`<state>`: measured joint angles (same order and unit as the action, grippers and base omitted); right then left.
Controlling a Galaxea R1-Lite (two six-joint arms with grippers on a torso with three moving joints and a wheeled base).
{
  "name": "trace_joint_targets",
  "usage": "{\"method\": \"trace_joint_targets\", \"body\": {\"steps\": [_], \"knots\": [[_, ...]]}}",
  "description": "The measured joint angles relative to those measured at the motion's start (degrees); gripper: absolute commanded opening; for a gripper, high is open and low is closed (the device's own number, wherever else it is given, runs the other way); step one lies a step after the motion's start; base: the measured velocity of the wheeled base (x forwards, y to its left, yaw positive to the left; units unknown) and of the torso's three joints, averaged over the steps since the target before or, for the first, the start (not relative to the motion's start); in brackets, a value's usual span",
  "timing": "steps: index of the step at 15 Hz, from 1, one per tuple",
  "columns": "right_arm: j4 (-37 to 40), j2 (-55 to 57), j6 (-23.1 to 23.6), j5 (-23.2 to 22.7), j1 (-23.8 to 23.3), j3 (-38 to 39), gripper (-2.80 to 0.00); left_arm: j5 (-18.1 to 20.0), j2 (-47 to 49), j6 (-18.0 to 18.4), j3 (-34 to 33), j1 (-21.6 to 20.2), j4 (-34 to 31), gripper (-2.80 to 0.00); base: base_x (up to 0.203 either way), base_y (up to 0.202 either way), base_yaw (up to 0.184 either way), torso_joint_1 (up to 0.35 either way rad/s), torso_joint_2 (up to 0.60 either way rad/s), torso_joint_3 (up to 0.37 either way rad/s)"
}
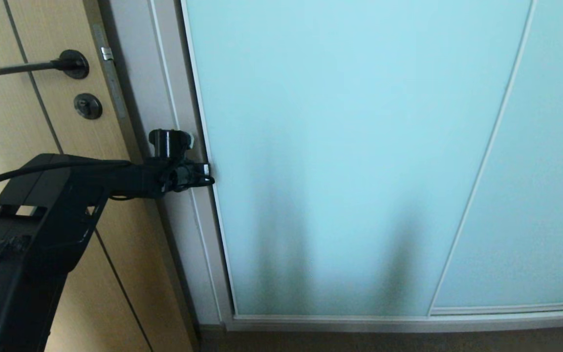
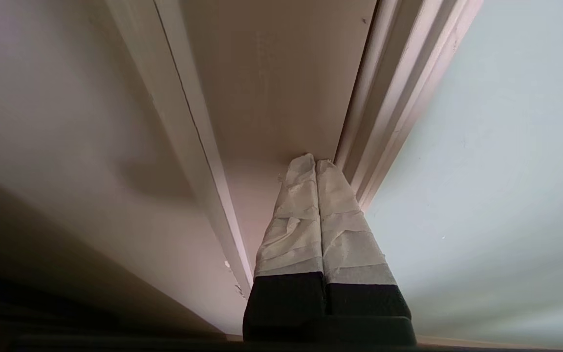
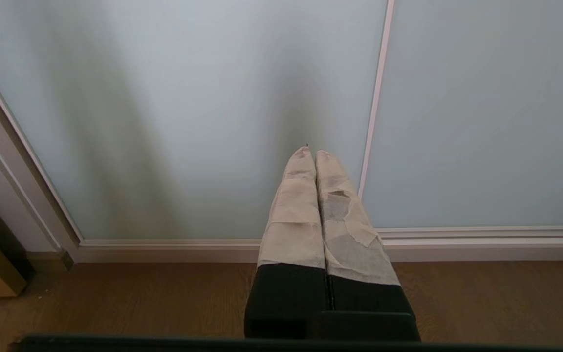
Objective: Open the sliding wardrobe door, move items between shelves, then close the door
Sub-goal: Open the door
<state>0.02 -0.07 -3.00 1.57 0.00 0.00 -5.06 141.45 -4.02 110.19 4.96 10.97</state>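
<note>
The door point(image 1: 350, 146), a frosted pale-blue panel in a slim pale frame, fills most of the head view and stands fully closed, its left edge against the wardrobe's side post point(image 1: 184, 98). No shelves or items show; they are presumably behind the glass.

The left gripper point(image 2: 314, 160) is at that left edge, about mid-height in the head view, with its taped fingers point(image 2: 291, 230) pressed flat together and holding nothing. In the left wrist view the tips sit on the flat face of the post, just beside the stepped door frame point(image 2: 389, 112). With no handle to grasp, the pinched-together fingers probably serve as a thin wedge or pusher: closed, they can slip into the narrow groove at the frame and bear sideways on it. So the step in hand looks like finding a purchase to slide the panel toward the second panel point(image 1: 545, 171) on the right.

The right gripper point(image 3: 314, 152) hangs low before the glass, over the wood floor point(image 3: 115, 303), fingers likewise together and empty, apparently parked.

The tan room door point(image 1: 27, 146) with its black lever point(image 1: 37, 66) lies left of the post and is no part of this
</note>
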Motion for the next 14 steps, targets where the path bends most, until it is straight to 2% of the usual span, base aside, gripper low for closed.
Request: {"method": "trace_joint_targets", "body": {"steps": [3,6,9,14], "knots": [[0.0,0.0,0.0,0.0,0.0,0.0,-2.8,0.0,-0.1,-0.1,-0.9,0.7,0.3,-2.8,0.0,0.0,0.0,0.0,0.0,0.0],[0.0,0.0,0.0,0.0,0.0,0.0,-2.8,0.5,-1.8,-0.6,-5.0,1.0,0.4,-2.8,0.0,0.0,0.0,0.0,0.0,0.0],[0.0,0.0,0.0,0.0,0.0,0.0,-2.8,0.3,-5.5,-1.5,-9.4,0.7,4.0,-2.8,0.0,0.0,0.0,0.0,0.0,0.0],[0.0,0.0,0.0,0.0,0.0,0.0,-2.8,0.1,-7.1,-1.3,-9.1,0.7,3.9,-2.8,0.0,0.0,0.0,0.0,0.0,0.0]]}}
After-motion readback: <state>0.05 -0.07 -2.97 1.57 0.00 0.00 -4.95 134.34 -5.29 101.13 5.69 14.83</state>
